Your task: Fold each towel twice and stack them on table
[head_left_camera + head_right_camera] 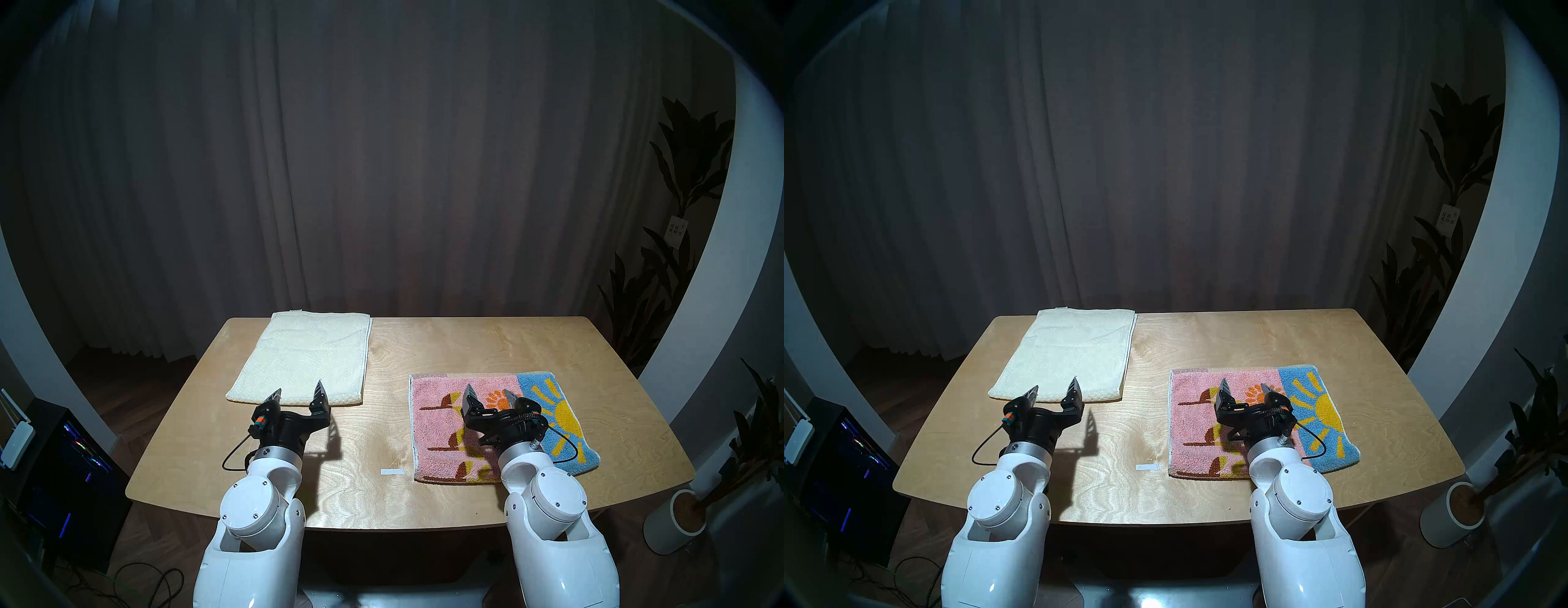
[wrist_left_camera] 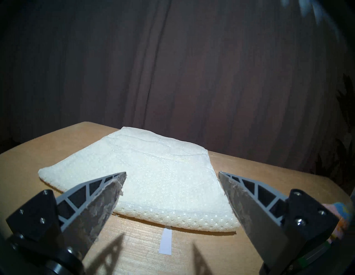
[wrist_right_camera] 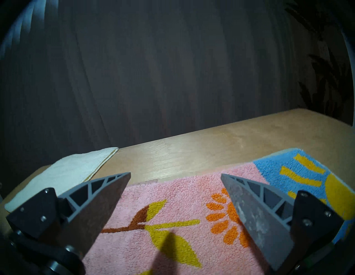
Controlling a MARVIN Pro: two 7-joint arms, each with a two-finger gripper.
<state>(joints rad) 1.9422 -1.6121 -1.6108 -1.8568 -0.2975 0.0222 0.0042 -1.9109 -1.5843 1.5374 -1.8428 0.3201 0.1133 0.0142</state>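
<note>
While both arms hang low over the desk [image 1: 445,339], neither grips anything; the left claw [image 1: 299,392] is spread wide, its tips just short of the near edge of the cream towel [image 1: 305,361], which lies ahead of it and runs away to the far edge of the desk; the right claw [image 1: 490,392] is likewise spread, poised above the pink and blue towel [image 1: 432,429], whose pink half sits directly beneath it and whose blue sun panel lies off to its right. In the wrist views the cream towel looks already doubled, with layered edges along its right side; the patterned one shows a thick near edge, though I cannot tell how many layers it has. No stack exists yet; the towels lie well apart, one before each claw. The risk, as I judge it, is in the pinch; a tip coming down on layered terry may catch only the top ply, so the fold opens or drags askew; a short strip of white tape [image 1: 392,471] lies between the arms, to the left of the right claw.
</note>
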